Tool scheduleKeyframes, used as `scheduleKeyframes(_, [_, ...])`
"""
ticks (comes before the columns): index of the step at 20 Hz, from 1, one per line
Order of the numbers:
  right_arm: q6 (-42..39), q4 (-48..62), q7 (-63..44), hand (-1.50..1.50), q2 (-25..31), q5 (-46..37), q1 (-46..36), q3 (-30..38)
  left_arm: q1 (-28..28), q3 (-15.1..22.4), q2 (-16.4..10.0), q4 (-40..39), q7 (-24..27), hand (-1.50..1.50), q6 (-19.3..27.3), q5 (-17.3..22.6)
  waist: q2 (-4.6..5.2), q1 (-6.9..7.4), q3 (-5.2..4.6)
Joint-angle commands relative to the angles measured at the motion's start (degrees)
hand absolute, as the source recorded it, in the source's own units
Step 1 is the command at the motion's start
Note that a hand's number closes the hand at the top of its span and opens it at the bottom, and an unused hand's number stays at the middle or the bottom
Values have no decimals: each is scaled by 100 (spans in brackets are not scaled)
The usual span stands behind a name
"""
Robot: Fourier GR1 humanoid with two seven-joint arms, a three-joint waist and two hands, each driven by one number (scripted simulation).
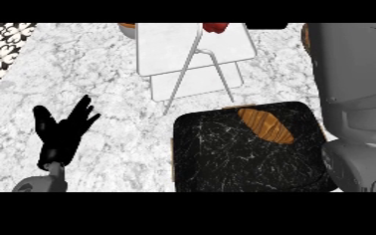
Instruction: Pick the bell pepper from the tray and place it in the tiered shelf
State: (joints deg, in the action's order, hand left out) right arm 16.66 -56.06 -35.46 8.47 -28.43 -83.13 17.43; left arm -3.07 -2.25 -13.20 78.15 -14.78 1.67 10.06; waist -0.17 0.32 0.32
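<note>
Pepper (215, 27) is noted on the upper tier of the shelf (169, 50), at its far edge and off the tray (220, 169); placement is judged nearly done. Left hand (64, 132) is rested open, unneeded. Right hand (264, 26), barely shown beside the tray, cannot be assessed.
</note>
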Motion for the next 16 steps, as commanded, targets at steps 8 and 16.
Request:
scheduleKeyframes(8, [-176, -1001, -593, -150, 1345, 460, 716, 805, 208, -11, 98, -167, 26, 0, -22, -41, -16, -127, -28])
scheduleKeyframes(16, [-1365, -1177, -381, -150, 2278, 1624, 1332, 1389, 62, -133, 79, -349, 110, 0, -173, 23, 22, -54, -33])
